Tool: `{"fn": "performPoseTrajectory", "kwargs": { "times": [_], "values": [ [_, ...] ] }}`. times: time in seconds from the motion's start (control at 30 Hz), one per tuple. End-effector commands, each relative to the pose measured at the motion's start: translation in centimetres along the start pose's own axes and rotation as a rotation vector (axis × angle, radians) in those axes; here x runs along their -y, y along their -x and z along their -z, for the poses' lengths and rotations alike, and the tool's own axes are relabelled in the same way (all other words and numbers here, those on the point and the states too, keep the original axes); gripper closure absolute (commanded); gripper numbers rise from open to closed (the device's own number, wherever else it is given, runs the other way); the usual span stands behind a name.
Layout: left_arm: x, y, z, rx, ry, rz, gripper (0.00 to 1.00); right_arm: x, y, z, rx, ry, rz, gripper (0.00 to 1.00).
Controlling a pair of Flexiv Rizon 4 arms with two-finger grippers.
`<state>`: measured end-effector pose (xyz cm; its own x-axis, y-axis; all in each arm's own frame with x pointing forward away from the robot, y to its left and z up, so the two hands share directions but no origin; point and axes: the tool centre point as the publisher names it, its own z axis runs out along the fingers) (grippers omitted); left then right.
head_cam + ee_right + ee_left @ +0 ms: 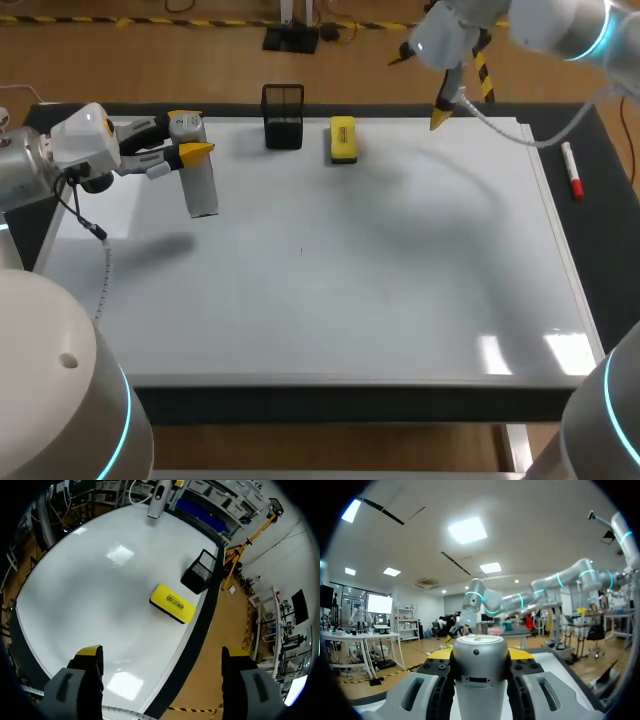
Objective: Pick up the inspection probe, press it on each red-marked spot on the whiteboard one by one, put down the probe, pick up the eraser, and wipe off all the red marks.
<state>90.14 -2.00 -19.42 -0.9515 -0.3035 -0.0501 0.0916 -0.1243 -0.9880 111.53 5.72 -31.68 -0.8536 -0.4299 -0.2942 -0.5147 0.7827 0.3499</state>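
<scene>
1. Left gripper (190,152): clenched on the probe (202,190), fingers pressed against it from two sides. In the left wrist view the probe's grey barrel (479,680) filled the gap between the fingers, its rounded top end nearest the camera.

2. Probe: grey cylinder, roughly upright and slightly tilted, hanging below the left gripper over the far left part of the whiteboard (330,300). Its lower end appeared clear of the board, as its shadow lay apart from it on the white surface.

3. Holder (283,118): black mesh, upright, at the board's far edge. It stood to the right of the left gripper, near it but not touching.

4. Eraser (343,140): yellow block with a dark base, lying flat on the board just beside the holder. It sat between the two grippers and apart from both. In the right wrist view it lay ahead of the right gripper's fingers, with the holder just past it and the probe farther ahead.

5. Right gripper (441,118): released, fingers spread wide with nothing between them. It was held above the far right part of the board, to the right of the eraser.

6. Marker (572,172): white barrel with a red cap, lying on the dark table just off the board's right edge. It was to the right of the right gripper and well apart from it.
</scene>
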Motion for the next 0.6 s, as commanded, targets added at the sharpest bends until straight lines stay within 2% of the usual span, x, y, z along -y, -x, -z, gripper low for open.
{"fn": "performPoseTrajectory", "kwargs": {
  "times": [0.03,0.2,0.23,0.6],
  "values": [
    [0.1,0.0,0.0,0.002,0.000,-0.001,1.00,0.1,0.5,2.0,-0.012,-0.006,-0.019,0.00],
    [0.1,0.0,0.0,0.002,0.000,-0.001,1.00,0.1,0.9,3.2,0.006,-0.014,-0.032,0.00],
    [0.1,0.0,0.0,0.002,0.000,-0.001,1.00,0.2,1.1,3.4,-0.013,-0.022,-0.046,0.00],
    [0.1,0.0,0.0,0.002,0.000,-0.001,1.00,0.2,1.1,3.5,-0.016,-0.019,-0.050,0.00]
  ]
}}
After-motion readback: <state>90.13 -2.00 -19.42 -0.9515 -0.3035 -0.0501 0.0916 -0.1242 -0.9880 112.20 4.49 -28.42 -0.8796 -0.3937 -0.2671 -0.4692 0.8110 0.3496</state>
